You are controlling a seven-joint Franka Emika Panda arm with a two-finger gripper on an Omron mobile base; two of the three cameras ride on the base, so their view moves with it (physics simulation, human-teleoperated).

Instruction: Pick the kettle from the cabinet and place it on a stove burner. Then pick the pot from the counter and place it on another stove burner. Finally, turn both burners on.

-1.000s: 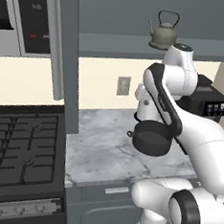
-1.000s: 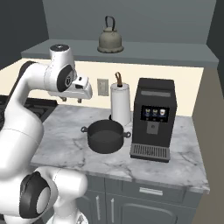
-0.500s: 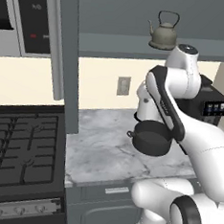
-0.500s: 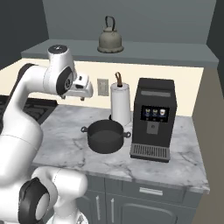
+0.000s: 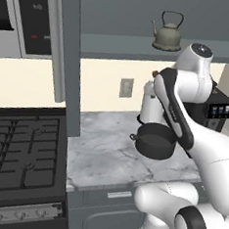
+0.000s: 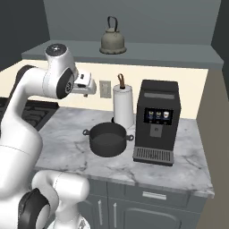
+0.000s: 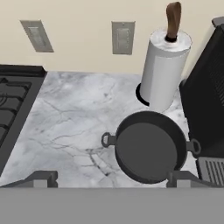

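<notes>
The grey-olive kettle (image 5: pixel 167 35) (image 6: pixel 112 40) stands on the inner shelf of the cabinet (image 5: pixel 122 44) (image 6: pixel 147 51), whose door (image 5: pixel 67 58) hangs open to the left. On the marble counter (image 5: pixel 103 157) (image 6: pixel 67 134) (image 7: pixel 70 122) sits the dark pot (image 5: pixel 156 141) (image 6: pixel 107 139) (image 7: pixel 148 146), empty and upright. My gripper (image 6: pixel 91 86) (image 7: pixel 111 178) hangs open in the air above the counter, below the shelf and left of the kettle, holding nothing. It looks down on the pot. The black stove grates (image 5: pixel 20 152) (image 6: pixel 33 114) (image 7: pixel 11 109) lie left of the counter.
A paper towel roll (image 5: pixel 149 102) (image 6: pixel 123 107) (image 7: pixel 164 74) stands just behind the pot. A black coffee machine (image 6: pixel 156 123) (image 5: pixel 217 108) (image 7: pixel 205 100) sits to the pot's right. A microwave (image 5: pixel 26 20) hangs above the stove, and knobs (image 5: pixel 19 216) line the stove's front.
My arm has drawn back slightly and my hand has tilted up. The kettle and the pot have not moved.
</notes>
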